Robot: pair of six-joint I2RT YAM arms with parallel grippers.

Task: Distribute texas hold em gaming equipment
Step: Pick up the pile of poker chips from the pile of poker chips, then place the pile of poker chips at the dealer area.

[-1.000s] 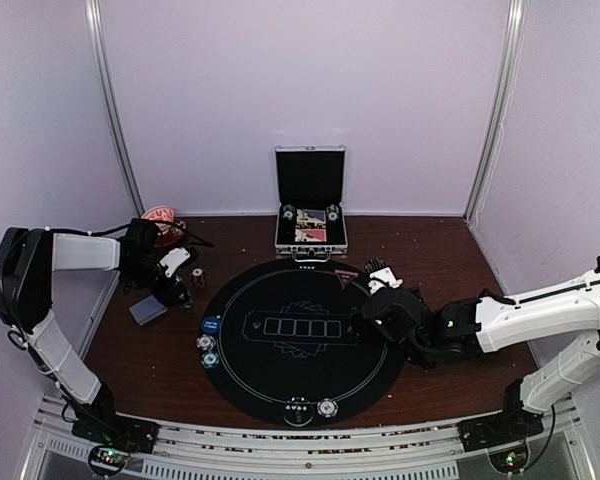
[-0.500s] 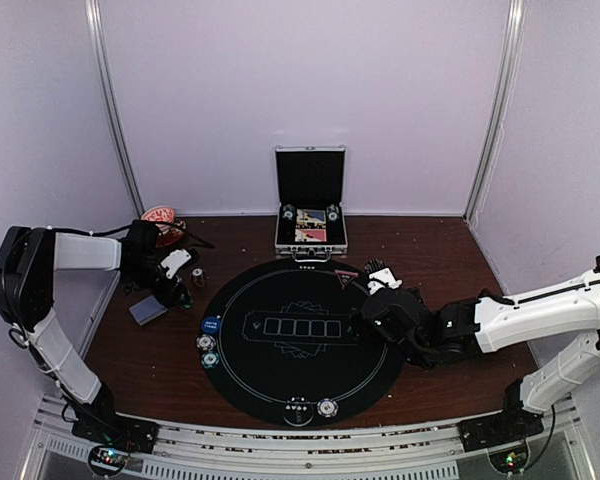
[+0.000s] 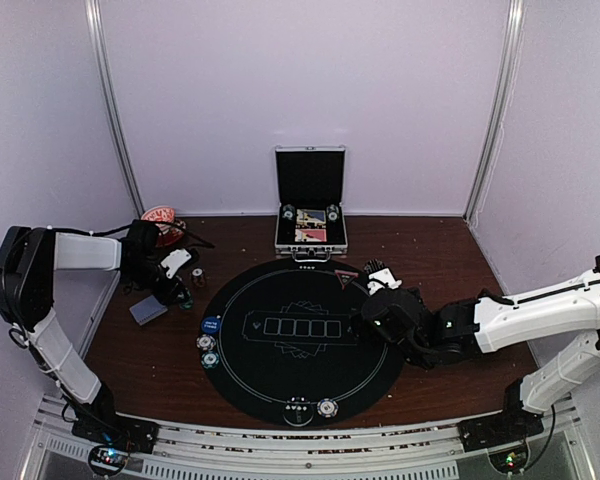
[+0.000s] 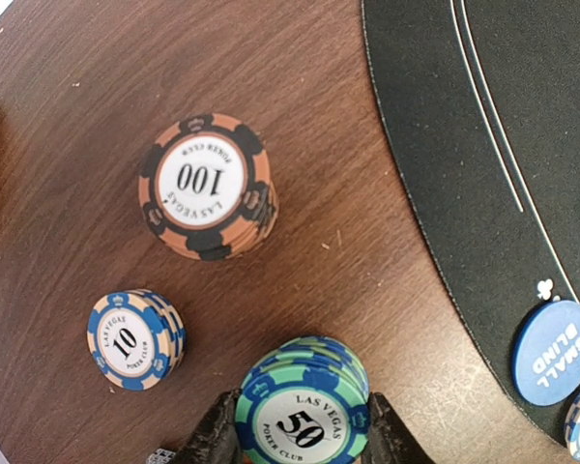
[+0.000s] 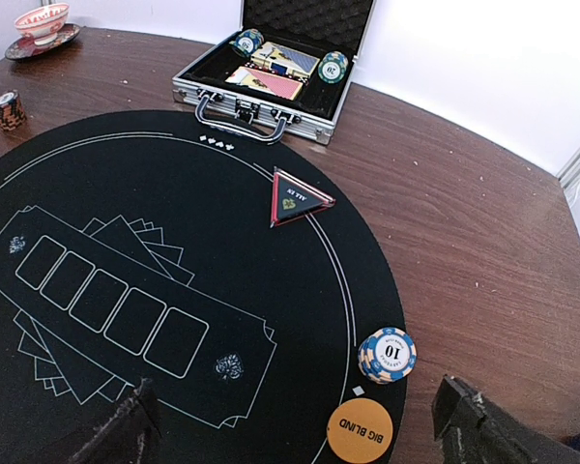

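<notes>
Top external: left gripper (image 3: 173, 288) low over the bare table (image 3: 130, 370), off the left rim of the mat (image 3: 280, 375); arm placed as it was a second ago, and its closing too small to read from here; grey-blue card pack (image 3: 148, 311) just beside it on the near side; right gripper (image 3: 372, 318) over the mat's right part, unmoved. Left wrist: the fingers (image 4: 216, 437) have drawn in from a wider stance and now press on both flanks of the green fifty stack (image 4: 298, 406); the pinch looks made, so lifting and carrying to a seat is likely next; hundred stack (image 4: 205, 186) ahead of the tips, blue ten stack (image 4: 132, 339) ahead-left, small blind disc (image 4: 553, 351) off to the right on the mat; fingertips and the stack's base cut by the frame edge, so how many chips are caught cannot be told; a further chip at the lower right corner is mostly cropped. Right wrist: jaws spread wide, holding nothing; right-side ten stack (image 5: 387, 355) and orange big blind disc (image 5: 360, 430) lie between the fingers, untouched; triangular marker (image 5: 298, 198) farther ahead, open case (image 5: 271, 106) farthest; both fingers blurred and cropped.
</notes>
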